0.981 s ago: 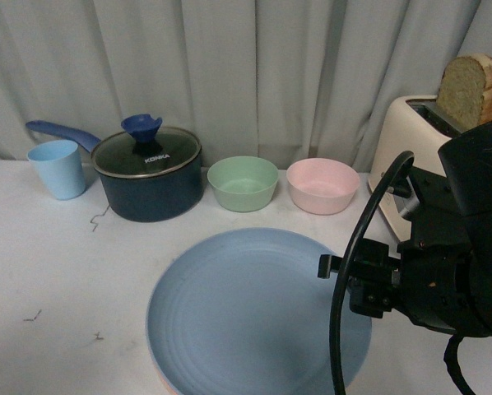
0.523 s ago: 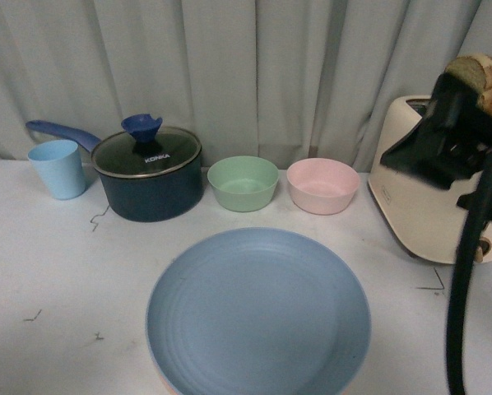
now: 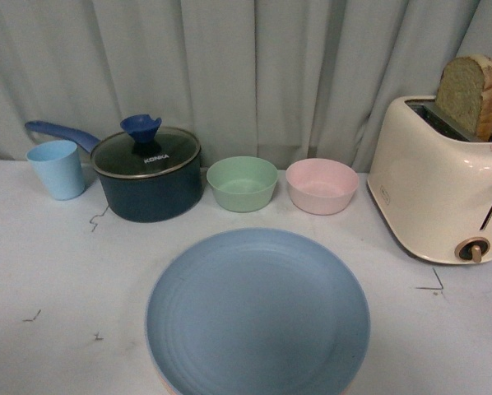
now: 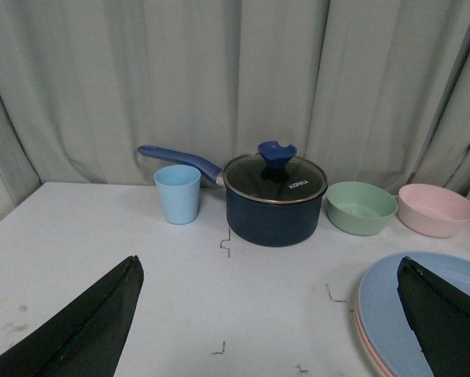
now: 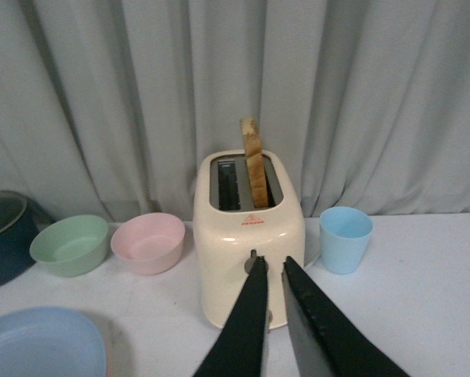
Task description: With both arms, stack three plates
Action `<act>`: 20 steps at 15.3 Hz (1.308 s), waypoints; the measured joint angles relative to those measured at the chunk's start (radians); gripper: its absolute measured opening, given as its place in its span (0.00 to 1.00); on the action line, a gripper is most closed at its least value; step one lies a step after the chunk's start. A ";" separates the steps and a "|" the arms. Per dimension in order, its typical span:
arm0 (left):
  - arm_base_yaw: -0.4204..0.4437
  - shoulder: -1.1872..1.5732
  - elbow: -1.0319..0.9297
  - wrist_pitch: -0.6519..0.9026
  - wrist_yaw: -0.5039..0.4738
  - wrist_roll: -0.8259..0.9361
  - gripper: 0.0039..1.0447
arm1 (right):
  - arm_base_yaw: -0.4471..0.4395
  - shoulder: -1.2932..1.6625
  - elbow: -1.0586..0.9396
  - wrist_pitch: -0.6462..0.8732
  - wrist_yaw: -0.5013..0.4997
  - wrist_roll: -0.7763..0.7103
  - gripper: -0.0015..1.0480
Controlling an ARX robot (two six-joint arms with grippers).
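Light blue plate (image 3: 257, 313) topped the stack on the white tabletop (image 3: 57, 271), at 6 o'clock from the green bowl (image 3: 242, 183). Left gripper (image 4: 266, 314) jaws gaped wide; right gripper (image 5: 273, 271) jaws were nearly closed, empty.

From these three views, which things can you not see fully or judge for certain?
- Stack under the light blue round matte plate: front view's lower edge crops it; left wrist view shows only a pink rim, no beige plate.
- Cream toaster: front view's right edge crops it.
- Right end effector: narrow gap, grip state unclear.
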 joint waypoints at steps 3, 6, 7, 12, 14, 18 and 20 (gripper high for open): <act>0.000 0.000 0.000 0.000 0.001 0.000 0.94 | 0.006 -0.240 -0.116 -0.109 -0.008 -0.018 0.02; 0.000 0.000 0.000 0.000 0.001 0.000 0.94 | 0.006 -0.323 -0.156 -0.141 -0.008 -0.018 0.02; 0.000 0.000 0.000 0.000 0.000 0.000 0.94 | 0.006 -0.350 -0.172 -0.156 -0.008 -0.018 0.02; 0.000 0.000 0.000 0.000 0.000 0.000 0.94 | 0.006 -0.457 -0.205 -0.224 -0.008 -0.018 0.02; 0.000 0.000 0.000 0.000 0.000 0.000 0.94 | 0.006 -0.470 -0.209 -0.235 -0.008 -0.018 0.02; 0.000 0.000 0.000 0.000 0.001 0.000 0.94 | 0.006 -0.522 -0.236 -0.245 -0.009 -0.018 0.02; 0.000 0.000 0.000 0.000 0.000 0.000 0.94 | 0.006 -0.563 -0.236 -0.284 -0.008 -0.018 0.02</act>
